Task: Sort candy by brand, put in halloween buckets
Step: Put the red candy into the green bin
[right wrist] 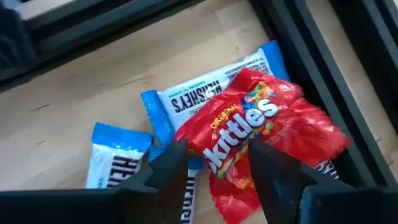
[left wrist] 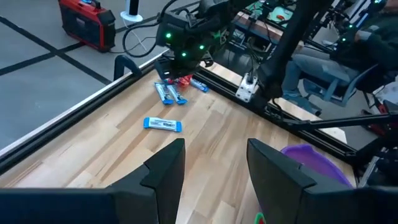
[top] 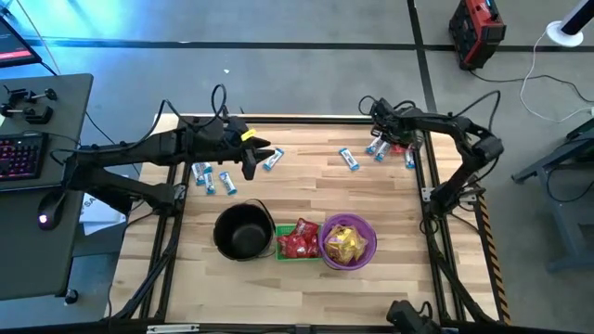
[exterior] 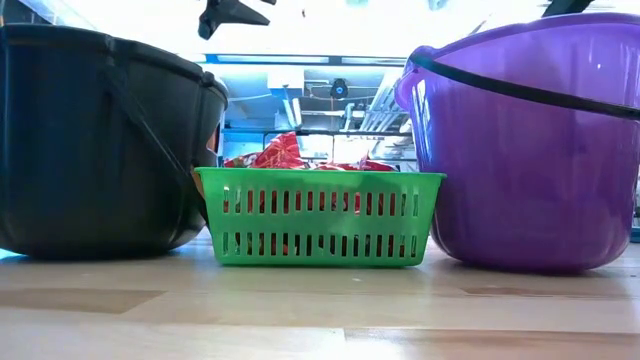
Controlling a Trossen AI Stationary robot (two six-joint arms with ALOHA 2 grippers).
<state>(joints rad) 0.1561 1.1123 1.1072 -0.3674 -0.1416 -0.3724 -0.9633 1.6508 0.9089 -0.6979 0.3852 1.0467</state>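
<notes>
**Right claw poised over the red Skittles**

The right gripper hovers at the table's far right corner, fingers parted and empty, with the red Skittles packet directly beneath and just ahead, its long axis slanting across the gap. It lies on top of the blue-and-white Hershey's bars. Farther off, the left gripper sits open and empty near the far left, well apart from this pile. The green basket waits between the black and purple buckets.

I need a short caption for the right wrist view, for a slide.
Right tool open above a red Skittles packet lying on blue-and-white Hershey's bars at the table's corner.
</notes>
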